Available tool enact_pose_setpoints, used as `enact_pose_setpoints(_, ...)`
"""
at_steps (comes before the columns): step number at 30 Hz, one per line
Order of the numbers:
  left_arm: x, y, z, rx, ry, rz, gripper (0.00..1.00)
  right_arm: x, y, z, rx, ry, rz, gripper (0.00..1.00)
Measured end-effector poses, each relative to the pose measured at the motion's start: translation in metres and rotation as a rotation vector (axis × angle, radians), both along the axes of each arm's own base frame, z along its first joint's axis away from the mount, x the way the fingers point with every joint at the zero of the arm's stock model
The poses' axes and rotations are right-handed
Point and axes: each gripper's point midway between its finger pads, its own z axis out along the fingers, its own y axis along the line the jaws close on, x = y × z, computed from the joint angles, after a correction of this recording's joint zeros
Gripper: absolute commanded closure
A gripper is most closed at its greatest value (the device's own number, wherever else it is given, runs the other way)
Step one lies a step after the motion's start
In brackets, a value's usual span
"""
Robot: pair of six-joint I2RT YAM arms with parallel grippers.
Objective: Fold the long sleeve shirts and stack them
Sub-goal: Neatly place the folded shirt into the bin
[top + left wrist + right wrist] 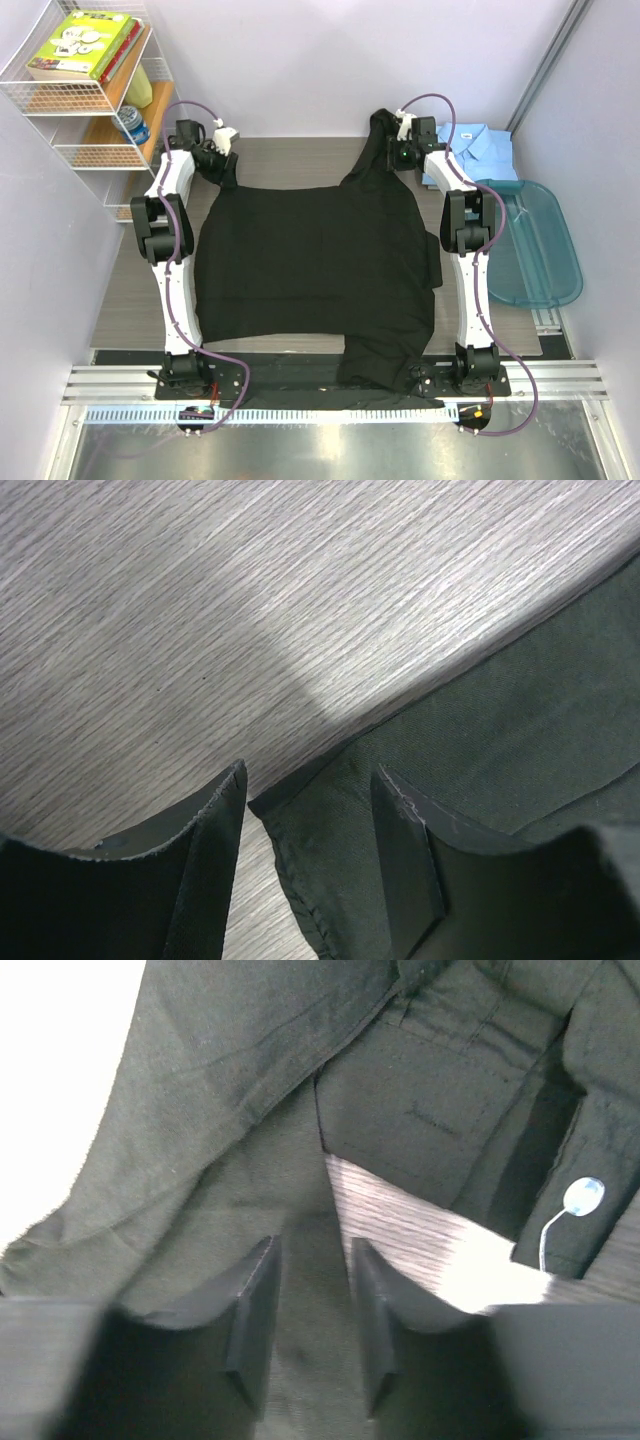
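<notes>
**A:** Entry one: what is hidden or unreadable?

**B:** Black shirt (pixel 315 255): spread flat across the middle of the table (pixel 270 165). Its near right sleeve hangs over the near edge and is lost against the dark rail. Blue shirt (pixel 485 148): folded, at the table's far right corner, left edge hidden behind the right arm. Wire shelf (pixel 60 98): cut off by the left and top borders of the overhead view.

**A:** Containers and contents?

**B:** Shelf, top tier: books (pixel 80 42) lying flat. Lower tier: a jar (pixel 133 124) with a blue lid, label too small to read. Tub (pixel 535 240): teal, see-through, at the right side, just beside the blue shirt.

**A:** Left pincer?

**B:** Left pincer (pixel 308 850): at the black shirt's far left corner. Fingers (pixel 215 870) stand well apart and grip nothing. The corner's stitched hem lies flat on the wood between them. Whether the tips touch the cloth cannot be told.

**A:** Right pincer?

**B:** Right pincer (pixel 312 1310): at the black shirt's far right corner. Fingers (pixel 255 1310) are apart, with nothing pinched between them. From overhead a sleeve runs past it toward the far wall. Beside it is a cuff, with a pale button (pixel 583 1195) dangling on a thread and a patch of bare wood showing.
</notes>
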Motion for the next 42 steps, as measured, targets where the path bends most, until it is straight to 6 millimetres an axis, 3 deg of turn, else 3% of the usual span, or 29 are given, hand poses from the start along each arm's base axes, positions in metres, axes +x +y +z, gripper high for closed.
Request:
enact_pose_setpoints(15,0.0,0.002,-0.001,0.013,-0.004,-0.003,0.41,0.005,0.01,-0.002,-0.021,-0.019,0.002,0.49)
enact_pose_setpoints(18,0.001,0.003,-0.001,0.022,-0.008,-0.009,0.41,0.006,0.014,-0.002,-0.044,-0.026,0.011,0.58)
enact_pose_setpoints(22,0.001,0.005,-0.002,0.035,-0.009,-0.003,0.41,0.01,0.018,-0.003,-0.085,-0.038,0.028,0.96)
enact_pose_setpoints(23,0.001,0.006,-0.002,0.04,-0.009,-0.003,0.41,0.009,0.018,-0.005,-0.096,-0.034,0.028,0.99)
enact_pose_setpoints(31,-0.004,0.004,-0.003,0.039,-0.008,-0.056,0.44,0.01,0.014,-0.006,-0.127,-0.04,0.037,0.99)
enact_pose_setpoints(42,-0.005,-0.002,0.007,0.03,-0.037,-0.132,0.58,0.01,0.008,0.0,-0.117,-0.044,0.035,0.99)
